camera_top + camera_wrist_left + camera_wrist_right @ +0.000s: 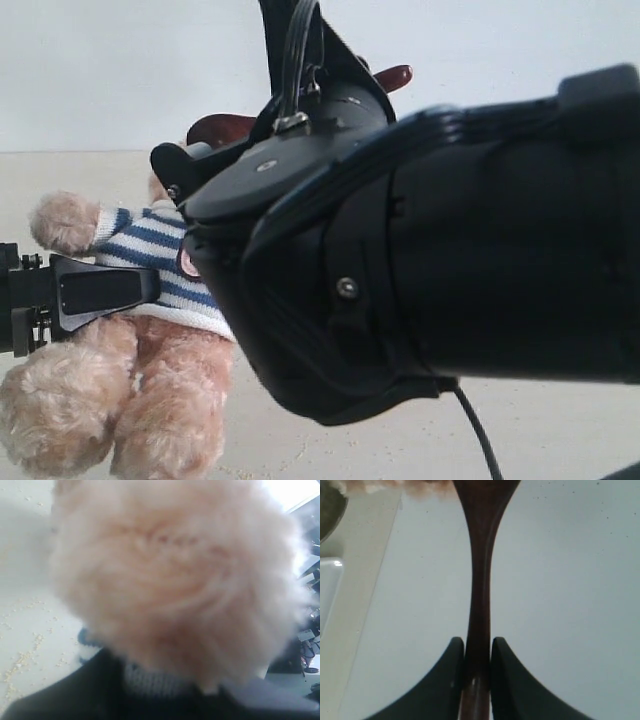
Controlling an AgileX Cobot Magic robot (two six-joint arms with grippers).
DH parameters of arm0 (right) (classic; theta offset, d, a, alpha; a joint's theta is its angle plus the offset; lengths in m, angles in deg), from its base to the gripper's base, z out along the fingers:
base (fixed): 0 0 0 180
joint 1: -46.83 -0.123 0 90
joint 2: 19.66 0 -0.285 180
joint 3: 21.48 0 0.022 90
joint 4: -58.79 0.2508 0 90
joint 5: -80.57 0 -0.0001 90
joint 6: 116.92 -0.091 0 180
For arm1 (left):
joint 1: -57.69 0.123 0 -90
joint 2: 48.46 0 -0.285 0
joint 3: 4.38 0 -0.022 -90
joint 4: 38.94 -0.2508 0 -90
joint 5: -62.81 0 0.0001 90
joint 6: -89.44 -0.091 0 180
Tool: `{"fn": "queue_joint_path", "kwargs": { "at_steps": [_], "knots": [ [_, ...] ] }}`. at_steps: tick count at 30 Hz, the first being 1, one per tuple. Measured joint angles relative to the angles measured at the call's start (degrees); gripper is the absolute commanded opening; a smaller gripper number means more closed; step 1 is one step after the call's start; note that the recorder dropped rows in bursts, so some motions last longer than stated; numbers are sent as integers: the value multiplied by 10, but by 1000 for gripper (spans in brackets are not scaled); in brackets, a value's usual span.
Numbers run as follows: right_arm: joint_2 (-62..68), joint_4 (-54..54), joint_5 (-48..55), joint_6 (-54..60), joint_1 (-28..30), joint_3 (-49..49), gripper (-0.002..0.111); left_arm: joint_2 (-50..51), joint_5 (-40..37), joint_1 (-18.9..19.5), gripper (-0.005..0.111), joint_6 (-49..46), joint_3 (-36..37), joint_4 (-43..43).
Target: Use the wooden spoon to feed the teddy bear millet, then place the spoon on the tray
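The right hand (478,647) is clamped on the thin handle of the wooden spoon (480,580), whose bowl is raised beside the head of the teddy bear (150,250). The left hand (120,288) grips the bear upright at its striped shirt. Stray millet (20,660) dots the bench (560,430).

one teddy bear (160,400), one wooden spoon (480,580), one left gripper (130,287), one right gripper (478,652), one tray (326,595), many millet grains (20,660)
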Motion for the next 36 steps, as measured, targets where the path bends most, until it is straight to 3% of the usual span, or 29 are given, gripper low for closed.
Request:
{"fn": "queue_joint_path", "kwargs": {
  "at_steps": [23,28,36],
  "knots": [
    [-57,121,-16,-186,6,0,0,0,12,0,5,0,0,0],
    [-125,251,-74,-199,59,0,0,0,12,0,5,-1,0,0],
    [-161,471,-89,-66,176,0,0,0,12,0,5,-5,0,0]
  ]
}}
